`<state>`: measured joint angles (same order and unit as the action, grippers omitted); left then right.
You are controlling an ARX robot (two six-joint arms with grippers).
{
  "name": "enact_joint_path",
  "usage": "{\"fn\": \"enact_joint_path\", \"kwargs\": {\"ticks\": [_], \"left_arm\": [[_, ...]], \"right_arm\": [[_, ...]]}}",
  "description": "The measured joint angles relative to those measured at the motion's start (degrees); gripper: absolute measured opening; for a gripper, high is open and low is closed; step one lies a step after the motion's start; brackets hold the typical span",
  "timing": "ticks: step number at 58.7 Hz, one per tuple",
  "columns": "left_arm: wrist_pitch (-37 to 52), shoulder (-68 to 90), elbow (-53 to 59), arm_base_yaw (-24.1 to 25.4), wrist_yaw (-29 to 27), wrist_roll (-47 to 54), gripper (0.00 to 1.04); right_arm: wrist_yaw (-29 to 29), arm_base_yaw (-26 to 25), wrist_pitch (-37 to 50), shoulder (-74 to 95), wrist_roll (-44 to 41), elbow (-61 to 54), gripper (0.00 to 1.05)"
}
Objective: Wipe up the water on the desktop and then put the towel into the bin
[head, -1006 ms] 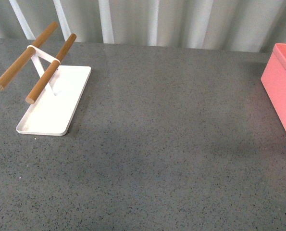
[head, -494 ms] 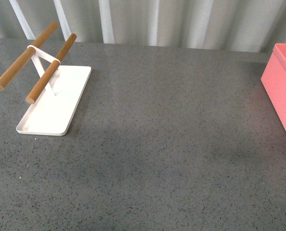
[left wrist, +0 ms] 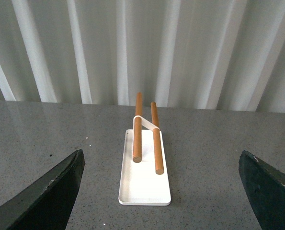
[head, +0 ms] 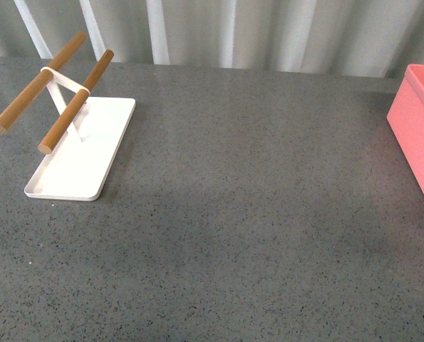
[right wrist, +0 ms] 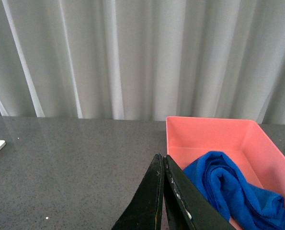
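The blue towel (right wrist: 233,189) lies crumpled inside the salmon-pink bin (right wrist: 204,132) in the right wrist view. The bin's corner (head: 418,135) shows at the right edge of the front view; the towel is hidden there. My right gripper (right wrist: 161,160) is shut and empty, its tips just in front of the bin's near wall, above the speckled grey desktop (head: 254,214). My left gripper (left wrist: 161,167) is open and empty, its black fingers (left wrist: 46,191) wide apart above the desktop (left wrist: 214,158). Neither arm shows in the front view. I see no water on the desktop.
A flat white tray (head: 62,178) with two wooden rods (head: 73,107) on a white stand sits at the desktop's back left; it also shows in the left wrist view (left wrist: 142,191), ahead of the left gripper. Pleated white curtains hang behind the desktop.
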<state>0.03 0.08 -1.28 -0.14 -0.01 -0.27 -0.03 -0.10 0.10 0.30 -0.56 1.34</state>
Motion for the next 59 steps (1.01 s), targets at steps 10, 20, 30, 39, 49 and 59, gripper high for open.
{"fn": "enact_joint_path", "kwargs": {"ticks": [10,20,30,39,49,59], "left_arm": [[0.0,0.0,0.0,0.0,0.0,0.0,0.98],[0.0,0.0,0.0,0.0,0.0,0.0,0.98],[0.0,0.0,0.0,0.0,0.0,0.0,0.98],[-0.02,0.0,0.0,0.0,0.0,0.0,0.98],[0.0,0.0,0.0,0.0,0.0,0.0,0.98],[0.0,0.0,0.0,0.0,0.0,0.0,0.98]], "right_arm": [[-0.02,0.0,0.0,0.0,0.0,-0.02,0.09],[-0.02,0.0,0.0,0.0,0.0,-0.02,0.4],[0.0,0.0,0.0,0.0,0.0,-0.02,0.73],[0.0,0.0,0.0,0.0,0.02,0.0,0.99],[-0.02,0.0,0.0,-0.02,0.11,-0.02,0.98],[-0.02,0.0,0.0,-0.04,0.17,-0.02,0.98]]}}
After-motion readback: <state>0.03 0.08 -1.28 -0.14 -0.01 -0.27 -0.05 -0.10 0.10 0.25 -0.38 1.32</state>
